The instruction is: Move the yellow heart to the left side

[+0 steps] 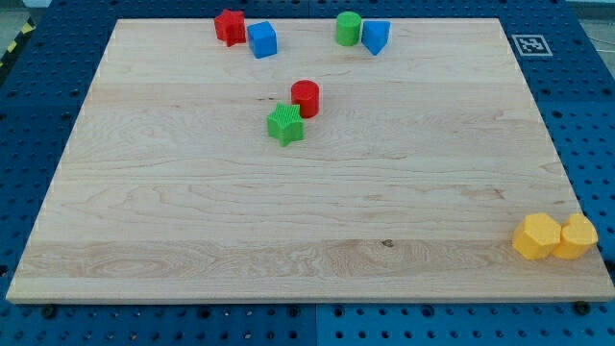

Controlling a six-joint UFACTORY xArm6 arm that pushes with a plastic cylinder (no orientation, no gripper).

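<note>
Yellow heart [578, 236] bottom right, touching yellow block [535, 236]; tip unseen; no readable writing.

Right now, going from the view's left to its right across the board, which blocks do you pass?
Red star → blue cube → green star → red cylinder → green cylinder → blue block → yellow block → second yellow block. My tip does not show.

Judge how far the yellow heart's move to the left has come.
Nothing looks done: both yellow blocks sit touching at the board's bottom right corner; which one is the heart I cannot tell. Nothing is in hand: my tip is not visible. The whole push leftward remains.
</note>
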